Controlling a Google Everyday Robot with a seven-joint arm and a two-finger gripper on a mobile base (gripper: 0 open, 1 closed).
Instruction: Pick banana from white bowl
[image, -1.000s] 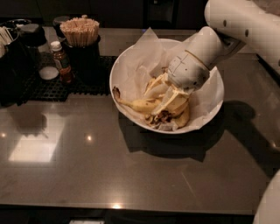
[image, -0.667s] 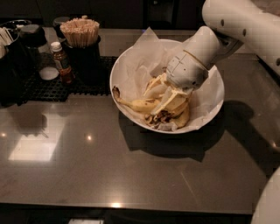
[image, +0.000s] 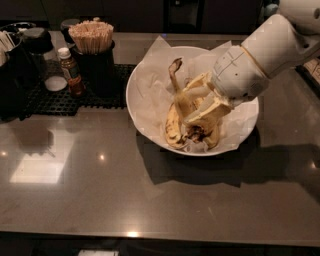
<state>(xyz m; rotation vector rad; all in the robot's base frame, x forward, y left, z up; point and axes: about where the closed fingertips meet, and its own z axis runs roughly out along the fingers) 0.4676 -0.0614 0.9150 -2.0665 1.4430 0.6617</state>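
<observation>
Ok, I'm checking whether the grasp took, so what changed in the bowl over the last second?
The banana tipped up: its dark stem, which lay low toward the bowl's left rim, now points up toward the back. The end effector, down in the white bowl, appears closed on it and has risen a little. The bowl, the other bananas, the bottle and the stick holder stayed put.

- One camera is used, set high before the counter (image: 100, 195) and tilted downward.
- The white bowl (image: 131, 96) is framed near, right of centre.
- The gripper (image: 190, 106) is seen inside it, clamped on the banana (image: 173, 121).
</observation>
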